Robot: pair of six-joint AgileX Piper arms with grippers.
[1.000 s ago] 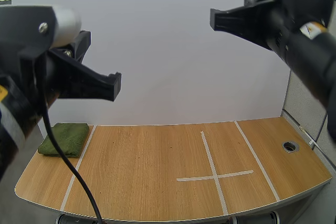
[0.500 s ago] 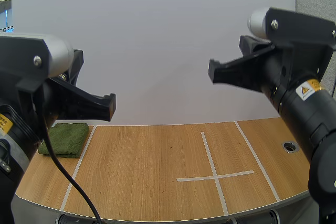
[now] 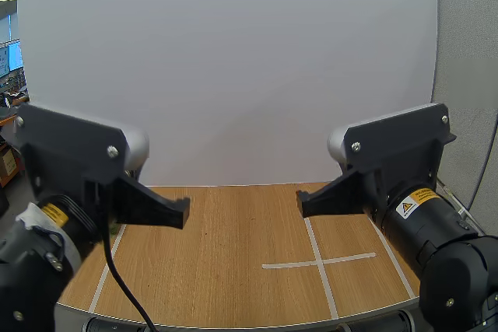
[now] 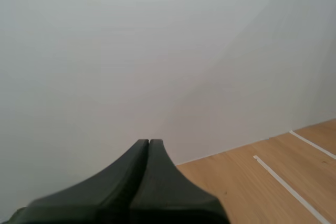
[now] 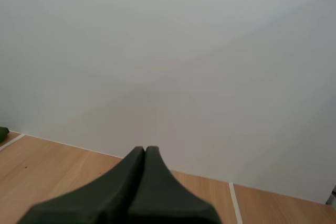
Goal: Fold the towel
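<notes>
- Both arms have come down since a second ago: from high against the white wall they have sunk and drawn back toward their bases, so the left end effector (image 3: 184,212) and the right end effector (image 3: 300,203) now hang well above the tabletop (image 3: 233,254), tips pointing inward at each other and well apart
- You have nothing in the left end effector: in the left wrist view its fingers (image 4: 137,167) lie pressed together as one dark wedge, aimed at the wall above the wood
- You have the same on the right, where the fingers (image 5: 134,174) are closed on each other with nothing pinched between them
- The towel (image 5: 2,134) has not moved: it lay as a compact green pad at the far left end of the tabletop, outside the left tape line, and the right wrist view catches a dark green sliver of it there, by the end of a tape line (in the high view your left arm now stands in front of that corner)
- Neither end effector is near the towel, and the tape cross (image 3: 317,260) sits under the right arm
- Judging from the pad's folded shape and both arms backing off with closed fingers, you are probably looking at a finished fold and a return to rest; if you want another fold, you would have to send the left arm back out to that corner
</notes>
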